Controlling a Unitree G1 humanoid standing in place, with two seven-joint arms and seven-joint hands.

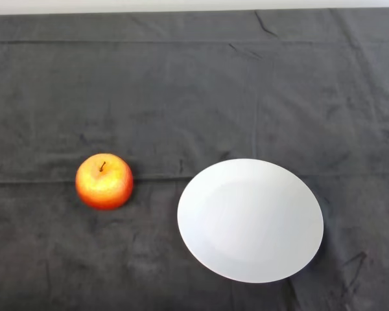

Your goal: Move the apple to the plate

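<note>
A red and yellow apple [104, 181] stands upright on the dark cloth at the left of the head view, its stem pointing up. A white round plate [250, 220] lies to its right, nearer the front edge, with nothing on it. A gap of cloth separates the apple from the plate's rim.
The dark cloth [194, 91] covers the whole table, with a few creases and a fold line running across at the apple's height. The table's far edge [194, 9] shows at the top.
</note>
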